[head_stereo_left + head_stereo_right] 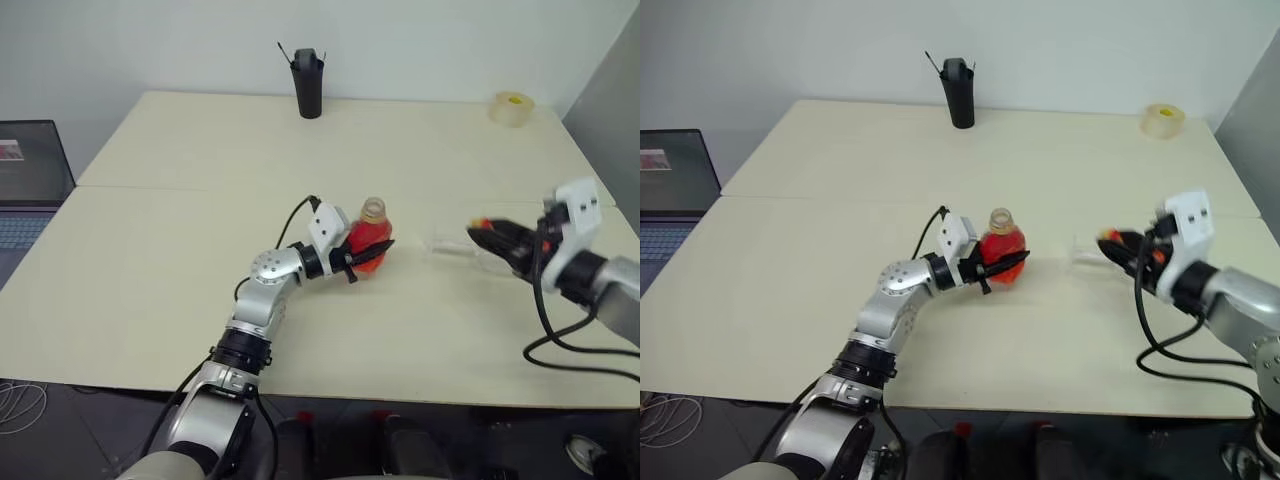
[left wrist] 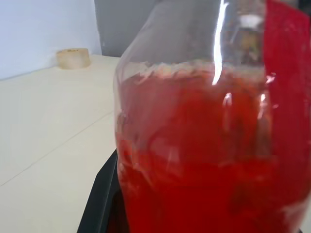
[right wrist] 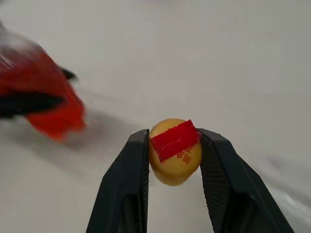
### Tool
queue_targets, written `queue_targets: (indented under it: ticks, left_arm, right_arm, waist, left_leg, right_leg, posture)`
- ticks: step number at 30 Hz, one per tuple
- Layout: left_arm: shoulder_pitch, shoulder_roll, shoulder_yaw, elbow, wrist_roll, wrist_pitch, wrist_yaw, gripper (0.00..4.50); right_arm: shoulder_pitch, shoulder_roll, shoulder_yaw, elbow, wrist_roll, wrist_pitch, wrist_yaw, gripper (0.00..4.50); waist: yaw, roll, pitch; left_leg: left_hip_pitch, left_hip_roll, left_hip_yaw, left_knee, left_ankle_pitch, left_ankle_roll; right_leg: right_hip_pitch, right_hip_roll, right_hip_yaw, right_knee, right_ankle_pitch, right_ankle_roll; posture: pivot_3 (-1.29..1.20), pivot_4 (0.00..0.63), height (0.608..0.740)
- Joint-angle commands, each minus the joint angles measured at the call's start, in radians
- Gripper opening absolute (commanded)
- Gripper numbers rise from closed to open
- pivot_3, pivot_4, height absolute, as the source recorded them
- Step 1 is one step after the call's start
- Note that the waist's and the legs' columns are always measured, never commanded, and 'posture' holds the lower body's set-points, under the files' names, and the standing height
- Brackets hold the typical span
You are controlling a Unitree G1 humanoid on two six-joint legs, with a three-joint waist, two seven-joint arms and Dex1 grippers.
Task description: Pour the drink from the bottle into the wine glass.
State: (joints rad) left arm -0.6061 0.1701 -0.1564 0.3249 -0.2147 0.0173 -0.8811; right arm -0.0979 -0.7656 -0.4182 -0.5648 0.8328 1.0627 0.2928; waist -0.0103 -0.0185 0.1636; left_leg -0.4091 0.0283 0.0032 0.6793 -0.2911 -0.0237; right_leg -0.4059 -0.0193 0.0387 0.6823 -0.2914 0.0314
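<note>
Red drink (image 2: 204,160) fills the uncapped bottle (image 1: 370,238), clamped upright between the left gripper (image 1: 368,256) jaws. Right gripper (image 3: 172,160) jaws are closed on 1 cap (image 3: 175,151). Beyond them, the wine glass (image 1: 458,247) is faint and lies on its side.

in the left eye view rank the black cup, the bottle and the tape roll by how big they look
1. black cup, tallest, though it stands farthest back
2. bottle, held in the left gripper, nearer the camera, so its rank against the cup is unsure
3. tape roll, clearly smallest
</note>
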Motion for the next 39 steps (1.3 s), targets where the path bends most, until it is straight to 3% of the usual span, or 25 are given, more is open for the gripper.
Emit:
queue_targets:
  ticks: [1,8,16,26,39]
  left_arm:
    - [-0.029,-0.013,0.005,-0.034,-0.016,-0.017,-0.007,1.42]
    - [-0.044,-0.028,0.004,-0.021,-0.017,-0.02,-0.02,1.42]
    - [-0.049,-0.031,0.005,-0.018,-0.016,-0.022,-0.026,1.42]
    - [-0.077,-0.016,0.031,0.045,-0.009,-0.051,-0.013,1.42]
    - [-0.148,0.01,0.075,0.185,-0.001,-0.127,-0.005,1.42]
  right_arm:
    - [0.086,0.025,-0.071,0.009,-0.098,-0.066,-0.045,1.15]
    - [0.149,0.142,-0.081,0.107,-0.239,-0.14,-0.141,1.15]
    - [0.173,0.167,-0.045,0.208,-0.326,-0.149,-0.12,1.15]
    - [0.136,0.126,-0.067,0.144,-0.326,-0.055,-0.09,4.5]
    - [0.121,0.076,-0.073,0.074,-0.313,0.043,-0.056,4.5]
  waist:
    - [-0.001,0.0,0.0]
    - [0.0,0.001,-0.001]
    - [0.002,0.003,-0.002]
    - [0.002,0.003,-0.002]
    - [0.004,0.003,-0.002]
  left_leg:
    - [0.0,0.0,0.0,0.0,0.0,0.0]
    - [0.001,-0.001,0.001,0.0,0.0,0.0]
    - [0.001,-0.001,0.002,0.0,0.0,-0.001]
    - [0.001,-0.002,0.002,0.0,0.0,0.0]
    - [0.001,-0.002,0.001,0.0,0.0,0.0]
  right_leg:
    - [0.0,0.0,0.0,0.0,0.0,0.0]
    - [0.0,0.001,0.0,0.0,0.0,0.0]
    - [0.0,0.001,0.0,0.0,0.0,0.0]
    - [0.0,0.001,0.0,0.0,0.0,0.0]
    - [0.0,0.001,0.0,0.0,0.0,0.0]
  posture:
    - [0.0,0.15,0.74]
    - [0.0,0.15,0.74]
    - [0.0,0.15,0.74]
    - [0.0,0.15,0.74]
    - [0.0,0.15,0.74]
